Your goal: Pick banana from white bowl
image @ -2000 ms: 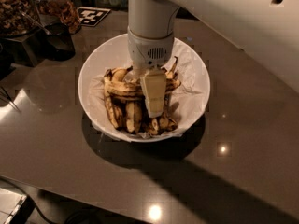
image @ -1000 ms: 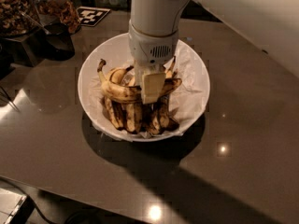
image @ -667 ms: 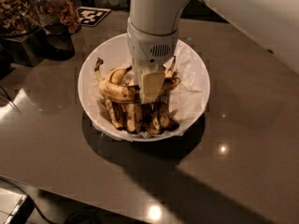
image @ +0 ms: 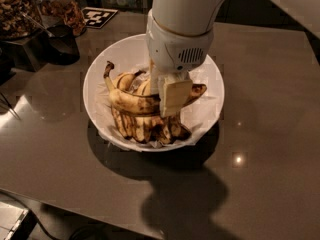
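Observation:
The white bowl (image: pixel 102 60) sits on the dark table, lined with crumpled white paper. Several overripe bananas lie in it. The long curved yellow banana (image: pixel 131 102) with brown speckles lies across the top of the pile, its dark stem up at the left and its tip poking out at the right. My gripper (image: pixel 167 96) reaches down from the white arm over the bowl's middle and is shut on this banana near its right half. The cream finger pad (image: pixel 174 96) covers part of the banana. The darker bananas (image: pixel 145 129) lie beneath.
A dark container of nuts (image: pixel 15 9) and a jar (image: pixel 65 11) stand at the back left, beside a black-and-white marker tag (image: pixel 98 17). The table's front edge (image: pixel 75 209) runs along the lower left.
The arm has risen a little with the long banana in the gripper; the banana has lifted from the pile and now lies crosswise above the other bananas.

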You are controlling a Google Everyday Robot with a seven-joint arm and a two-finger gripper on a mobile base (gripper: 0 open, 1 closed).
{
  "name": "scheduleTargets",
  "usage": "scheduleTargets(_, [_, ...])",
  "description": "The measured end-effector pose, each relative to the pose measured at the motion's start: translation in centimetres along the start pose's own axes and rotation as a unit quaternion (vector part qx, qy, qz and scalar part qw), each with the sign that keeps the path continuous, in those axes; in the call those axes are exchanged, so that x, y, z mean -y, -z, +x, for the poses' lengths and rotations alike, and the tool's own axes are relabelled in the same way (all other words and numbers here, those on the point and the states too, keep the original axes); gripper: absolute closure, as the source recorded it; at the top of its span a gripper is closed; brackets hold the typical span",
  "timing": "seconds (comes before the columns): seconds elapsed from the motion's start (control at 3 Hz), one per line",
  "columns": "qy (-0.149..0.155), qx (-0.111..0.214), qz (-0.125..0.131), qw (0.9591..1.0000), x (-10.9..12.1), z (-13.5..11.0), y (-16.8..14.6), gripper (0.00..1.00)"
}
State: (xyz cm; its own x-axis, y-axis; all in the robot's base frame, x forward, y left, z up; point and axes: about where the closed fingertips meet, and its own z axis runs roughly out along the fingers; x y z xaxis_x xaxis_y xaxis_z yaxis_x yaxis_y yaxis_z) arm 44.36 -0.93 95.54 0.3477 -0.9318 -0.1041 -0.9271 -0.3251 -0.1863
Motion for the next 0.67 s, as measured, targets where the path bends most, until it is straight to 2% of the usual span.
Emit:
scheduleTargets(0.33, [-0.004, -0.005, 0.026, 0.9997, -4.39, 0.28, 2.9, 1.0])
scheduleTargets(0.67, [-0.001, -0.005, 0.039, 0.9992, -4.36, -0.17, 3.68, 1.0])
